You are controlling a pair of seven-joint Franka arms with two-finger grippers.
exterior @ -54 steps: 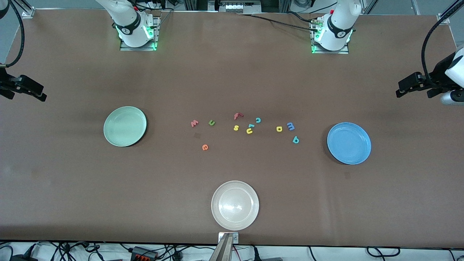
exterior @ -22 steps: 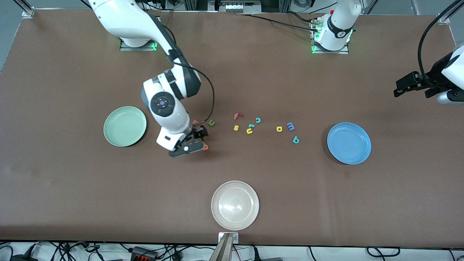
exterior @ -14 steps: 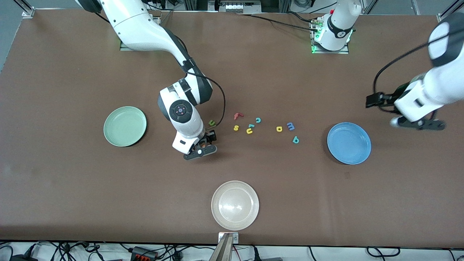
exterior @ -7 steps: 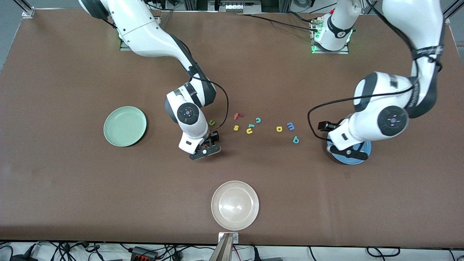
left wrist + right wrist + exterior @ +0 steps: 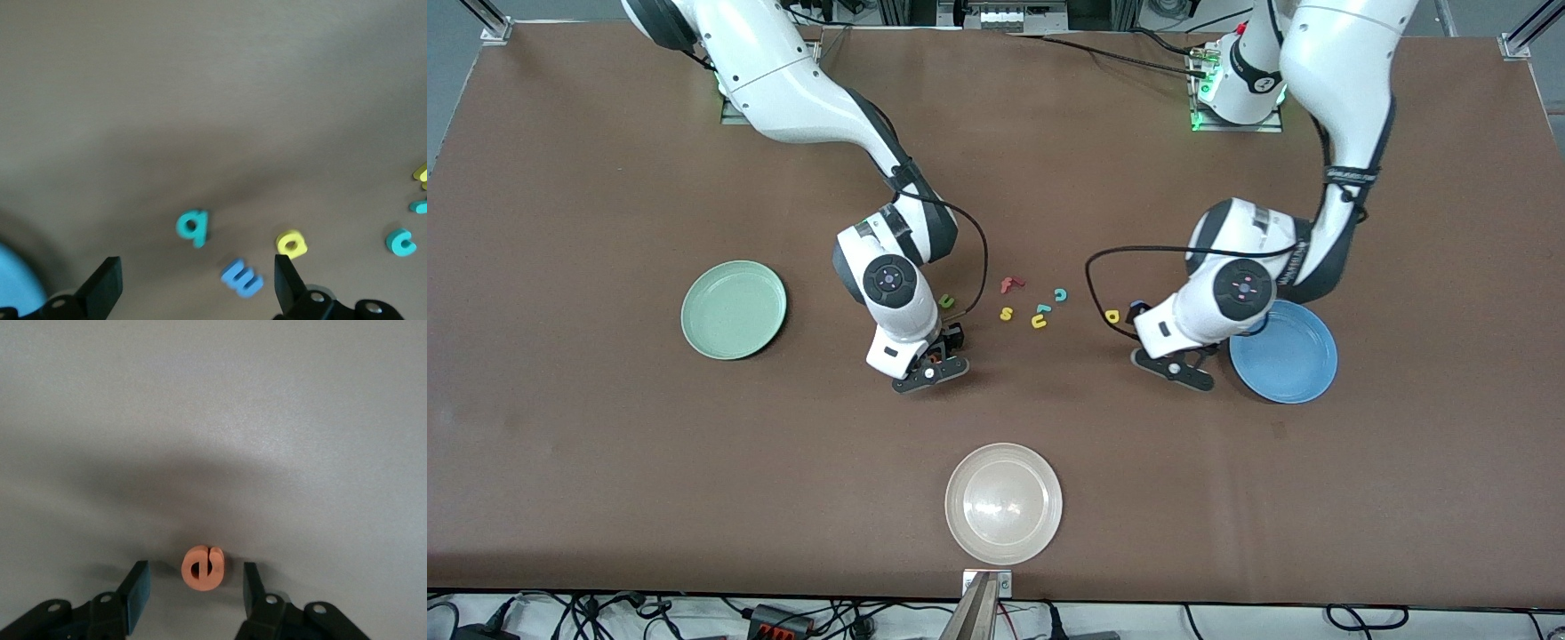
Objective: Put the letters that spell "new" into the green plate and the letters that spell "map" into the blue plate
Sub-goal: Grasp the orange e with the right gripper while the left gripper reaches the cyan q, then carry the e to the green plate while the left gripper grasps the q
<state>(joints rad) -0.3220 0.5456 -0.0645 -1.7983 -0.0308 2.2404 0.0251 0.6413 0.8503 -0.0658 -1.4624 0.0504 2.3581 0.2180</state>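
Observation:
My right gripper point(image 5: 193, 581) is down at the table with the orange e point(image 5: 203, 568) between its fingers, open, a gap on each side. In the front view it point(image 5: 930, 362) is low beside the green n point(image 5: 946, 301); the w is hidden by the arm. My left gripper point(image 5: 195, 287) hangs wide open over the blue m point(image 5: 241, 278) and teal p point(image 5: 193, 226), with the yellow a point(image 5: 291, 243) beside one finger. The green plate point(image 5: 734, 309) lies toward the right arm's end. The blue plate point(image 5: 1294, 360) lies toward the left arm's end, partly under the left arm.
A white plate point(image 5: 1003, 503) sits near the front edge. Loose letters lie between the two grippers: a red f point(image 5: 1009, 284), a yellow s point(image 5: 1006, 313), a yellow u point(image 5: 1039, 322) and a teal c point(image 5: 1060, 294).
The left arm has swung in from its end of the table and now hangs over the m and p. The right gripper has stayed over the e and its fingers have narrowed.

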